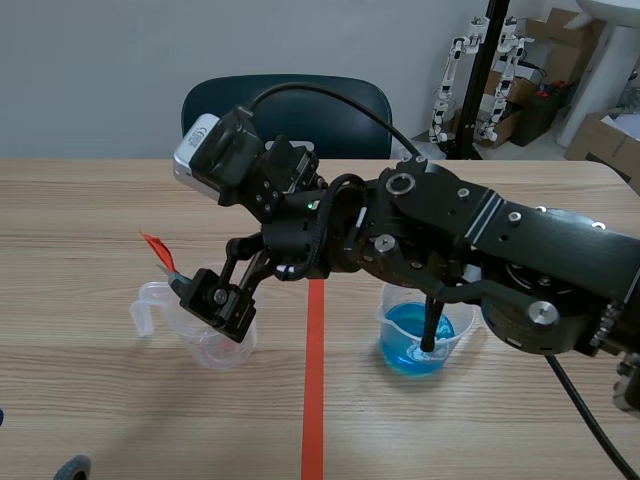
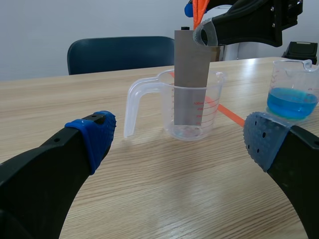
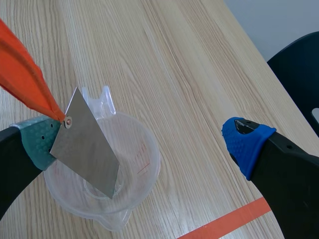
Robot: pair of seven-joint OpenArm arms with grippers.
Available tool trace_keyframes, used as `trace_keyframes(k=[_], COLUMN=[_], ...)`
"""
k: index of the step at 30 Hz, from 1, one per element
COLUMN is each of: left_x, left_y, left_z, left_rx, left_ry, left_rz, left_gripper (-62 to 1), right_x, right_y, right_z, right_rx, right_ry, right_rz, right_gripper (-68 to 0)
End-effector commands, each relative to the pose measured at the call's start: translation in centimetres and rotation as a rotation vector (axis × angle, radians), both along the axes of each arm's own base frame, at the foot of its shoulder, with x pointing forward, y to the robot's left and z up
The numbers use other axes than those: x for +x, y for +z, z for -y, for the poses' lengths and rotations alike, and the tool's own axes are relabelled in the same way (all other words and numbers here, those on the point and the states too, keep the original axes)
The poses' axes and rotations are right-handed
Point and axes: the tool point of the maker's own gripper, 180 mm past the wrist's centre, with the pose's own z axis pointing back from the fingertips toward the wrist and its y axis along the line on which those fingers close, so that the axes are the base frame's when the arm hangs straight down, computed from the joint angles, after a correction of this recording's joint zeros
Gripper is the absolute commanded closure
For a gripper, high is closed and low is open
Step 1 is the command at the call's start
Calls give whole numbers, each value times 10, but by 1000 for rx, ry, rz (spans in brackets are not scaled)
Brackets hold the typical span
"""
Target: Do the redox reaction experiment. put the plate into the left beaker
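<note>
- Right end effector (image 3: 142, 143): fingers spread wide, clamping nothing. Its grey-green pad (image 3: 37, 142) touches the plate's upper corner, and its blue pad (image 3: 246, 144) is well apart from the plate.
- Thin grey rectangular metal plate (image 3: 87, 147): lower end inside the left beaker, upper part above the rim. It tilts toward the grey-green pad and appears to lean on it.
- Orange-red ribbon tag (image 3: 22, 74): fixed at the hole in the middle of the plate's top edge and trailing past the grey-green finger.
- Clear plastic left beaker with handle and red graduations (image 3: 152, 157): upright, just left of the orange-red tape line. No coloured liquid is visible inside.
- Handling note (judgement): the plate is in, so what remains is a clean release.
  - Ease the grey-green pad off slowly, so the plate settles against the rim rather than dropping.
  - Keep the ribbon clear of the finger, as a snag could lift the plate out or tip the light beaker.
- Left end effector (image 2: 179, 142): fingers apart and empty, low over the surface, facing the beaker's handle side. It is placed to steady the beaker if needed.
- Second clear beaker of blue liquid (image 2: 294, 94): right of the tape line, beneath the right arm. The arm should rise before it withdraws, so it does not knock this beaker.
- Light wooden surface (image 3: 174, 59): carries both beakers.
</note>
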Motion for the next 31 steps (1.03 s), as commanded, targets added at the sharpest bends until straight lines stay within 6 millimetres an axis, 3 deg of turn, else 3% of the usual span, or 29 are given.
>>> trace_keyframes(k=[1,31], left_x=[-2,-2], left_y=[4,4], left_z=[-3,-3], left_rx=[-5,-5], left_ry=[5,5], left_rz=[12,12], left_gripper=[-540,-540], right_x=[3,-1], right_y=[15,11], right_z=[-5,-5], right_rx=[31,31], right_ry=[10,10], right_rz=[29,14], right_gripper=[-679,-679])
